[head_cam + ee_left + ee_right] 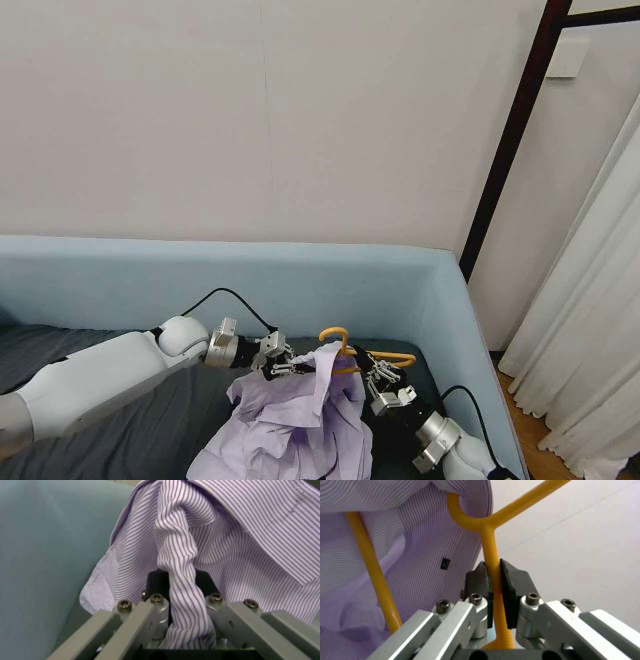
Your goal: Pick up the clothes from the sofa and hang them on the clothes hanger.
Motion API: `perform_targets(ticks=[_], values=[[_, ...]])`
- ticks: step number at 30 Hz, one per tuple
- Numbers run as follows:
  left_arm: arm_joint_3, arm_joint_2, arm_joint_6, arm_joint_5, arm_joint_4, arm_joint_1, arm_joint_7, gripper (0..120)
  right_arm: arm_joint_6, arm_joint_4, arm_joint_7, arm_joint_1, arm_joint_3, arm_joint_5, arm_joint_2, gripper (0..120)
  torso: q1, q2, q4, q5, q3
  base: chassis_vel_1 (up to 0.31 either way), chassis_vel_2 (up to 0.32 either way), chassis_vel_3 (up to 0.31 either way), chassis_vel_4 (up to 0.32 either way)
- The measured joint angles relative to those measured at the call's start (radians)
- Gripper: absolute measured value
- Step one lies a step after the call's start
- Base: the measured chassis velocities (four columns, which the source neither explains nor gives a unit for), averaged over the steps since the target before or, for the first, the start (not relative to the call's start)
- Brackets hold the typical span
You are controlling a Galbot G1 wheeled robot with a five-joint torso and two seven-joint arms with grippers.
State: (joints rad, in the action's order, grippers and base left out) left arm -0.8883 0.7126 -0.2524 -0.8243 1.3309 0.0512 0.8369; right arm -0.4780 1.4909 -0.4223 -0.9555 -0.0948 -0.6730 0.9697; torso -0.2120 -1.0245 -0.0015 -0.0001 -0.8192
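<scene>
left end effector [182, 583] clamps the shirt [240, 536] — right end effector [494, 578] clamps the hanger [490, 543].

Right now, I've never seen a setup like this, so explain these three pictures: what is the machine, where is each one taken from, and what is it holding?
It is a wheeled robot with two arms, each ending in a two-fingered gripper. The wide picture comes from a camera on its head, looking down at a light blue sofa. The two close-ups come from cameras on its wrists. A purple striped shirt lies bunched on the sofa. The left gripper pinches a fold of the shirt. The right gripper is clamped on a bar of the yellow hanger, which sits partly inside the shirt.
</scene>
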Motion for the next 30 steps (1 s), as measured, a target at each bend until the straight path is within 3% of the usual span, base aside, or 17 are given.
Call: perform_targets(ticks=[3, 18, 27, 30], values=[[0.015, -0.007, -0.005, -0.003, 0.002, 0.011, -0.002, 5, 0.008, 0.019, 0.015, -0.006, -0.002, 0.04, -0.006, 5, 0.0, 0.0, 0.0, -0.0001, 0.0, 0.0, 0.0, 0.0, 0.0], [0.094, -0.081, -0.054, -0.027, -0.08, 0.074, -0.005, 1, 0.034, 0.129, 0.025, -0.111, 0.092, 0.351, -0.097, 58, 0.0, 0.0, 0.0002, -0.0001, 0.0, 0.0, 0.0, 0.0, 0.0], [0.096, -0.112, -0.106, -0.104, -0.09, 0.103, -0.009, 1, 0.215, 0.176, 0.149, -0.123, 0.03, 0.82, -0.101, 95, 0.0, 0.0, -0.0002, -0.0001, 0.0, 0.0, 0.0, 0.0, 0.0], [0.094, -0.129, -0.119, -0.12, -0.085, 0.109, -0.01, 1, 0.25, 0.165, 0.169, -0.111, 0.012, 0.898, -0.087, 99, 0.0, 0.0, 0.0, 0.0, 0.0, 0.0, 0.0, 0.0, 0.0]])
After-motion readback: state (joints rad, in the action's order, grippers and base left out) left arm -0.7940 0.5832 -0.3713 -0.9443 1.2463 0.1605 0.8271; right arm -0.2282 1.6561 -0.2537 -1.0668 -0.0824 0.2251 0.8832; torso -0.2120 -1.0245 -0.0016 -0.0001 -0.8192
